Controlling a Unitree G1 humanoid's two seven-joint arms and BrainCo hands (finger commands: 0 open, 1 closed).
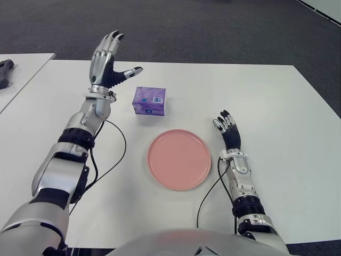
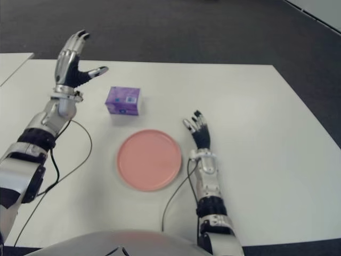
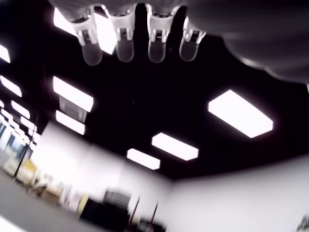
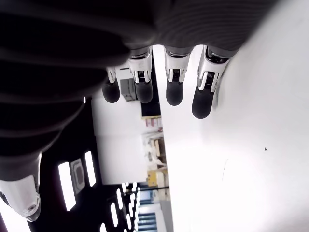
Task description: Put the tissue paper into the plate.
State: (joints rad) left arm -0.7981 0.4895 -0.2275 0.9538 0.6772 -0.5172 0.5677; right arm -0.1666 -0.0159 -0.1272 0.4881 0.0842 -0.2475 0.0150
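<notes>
A purple tissue pack (image 1: 149,101) stands on the white table (image 1: 266,106), just beyond the pink plate (image 1: 179,159), which holds nothing. My left hand (image 1: 109,58) is raised above the table to the left of the pack, fingers spread and thumb pointing toward it, holding nothing. Its wrist view shows the fingers (image 3: 124,44) against the ceiling lights. My right hand (image 1: 226,128) shows just right of the plate, fingers (image 4: 174,87) extended and holding nothing.
Black cables (image 1: 114,160) run across the table from both arms, on either side of the plate. A second white table (image 1: 21,69) with a dark object (image 1: 5,72) stands at the far left. Dark carpet lies beyond the table's far edge.
</notes>
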